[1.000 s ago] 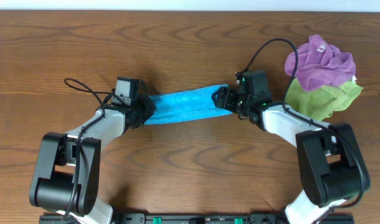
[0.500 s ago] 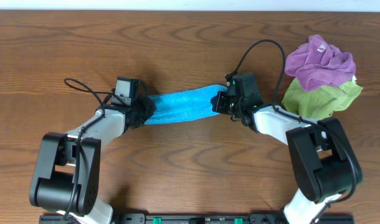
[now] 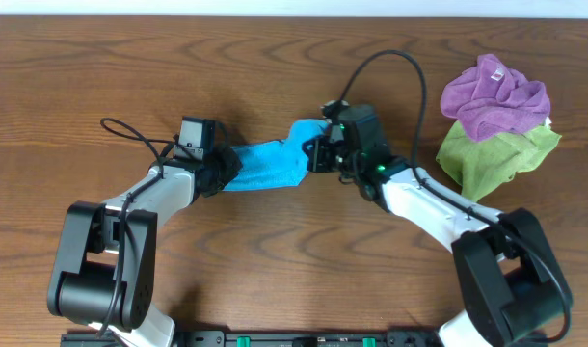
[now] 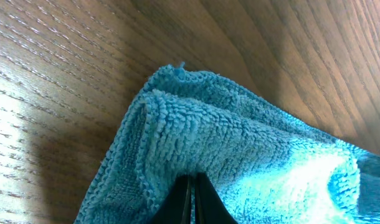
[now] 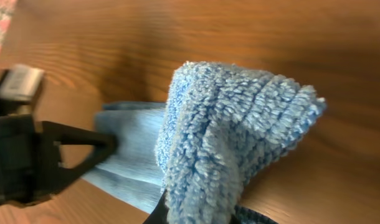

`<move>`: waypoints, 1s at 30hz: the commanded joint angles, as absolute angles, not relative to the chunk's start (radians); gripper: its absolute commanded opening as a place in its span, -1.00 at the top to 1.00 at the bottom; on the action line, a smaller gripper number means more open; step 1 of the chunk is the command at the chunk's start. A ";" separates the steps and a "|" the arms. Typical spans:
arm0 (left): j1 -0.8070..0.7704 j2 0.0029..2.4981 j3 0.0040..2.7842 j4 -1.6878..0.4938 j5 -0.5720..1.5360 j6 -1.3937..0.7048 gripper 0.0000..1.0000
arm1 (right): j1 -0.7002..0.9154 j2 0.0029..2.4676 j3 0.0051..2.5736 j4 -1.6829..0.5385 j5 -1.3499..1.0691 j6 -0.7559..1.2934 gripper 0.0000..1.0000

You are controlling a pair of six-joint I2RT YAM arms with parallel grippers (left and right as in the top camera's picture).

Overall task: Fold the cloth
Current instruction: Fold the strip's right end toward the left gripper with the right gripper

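Note:
The sky-blue cloth [image 3: 265, 164] lies as a short, bunched strip between the two grippers at the middle of the table. My left gripper [image 3: 225, 172] is shut on its left end; in the left wrist view the dark fingertips [image 4: 193, 199] pinch the fuzzy folded edge of the cloth [image 4: 240, 143]. My right gripper [image 3: 311, 154] is shut on the right end and holds it raised above the strip. In the right wrist view that end of the cloth [image 5: 233, 130] stands bunched above the right gripper [image 5: 196, 214], with the left gripper [image 5: 53, 155] close at the left.
A crumpled purple cloth [image 3: 494, 96] lies on top of a light green cloth [image 3: 492, 156] at the far right of the wooden table [image 3: 275, 58]. Cables loop above both wrists.
My right gripper has shut on the cloth's right end and carried it left, toward the left gripper. The strip is now shorter and bunched. The left arm has stayed put.

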State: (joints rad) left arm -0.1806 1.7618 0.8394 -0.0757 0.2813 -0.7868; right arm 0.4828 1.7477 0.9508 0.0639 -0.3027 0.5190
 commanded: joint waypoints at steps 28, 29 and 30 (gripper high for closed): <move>-0.130 1.680 0.856 -0.111 0.315 -0.739 0.88 | 0.760 1.907 1.131 0.072 -0.096 0.428 0.97; -0.124 1.658 0.856 -0.117 0.315 -0.739 0.88 | 0.761 1.910 1.131 0.075 -0.093 0.428 0.97; -0.120 1.639 0.856 -0.121 0.314 -0.738 0.88 | 0.761 1.914 1.131 0.078 -0.093 0.428 0.97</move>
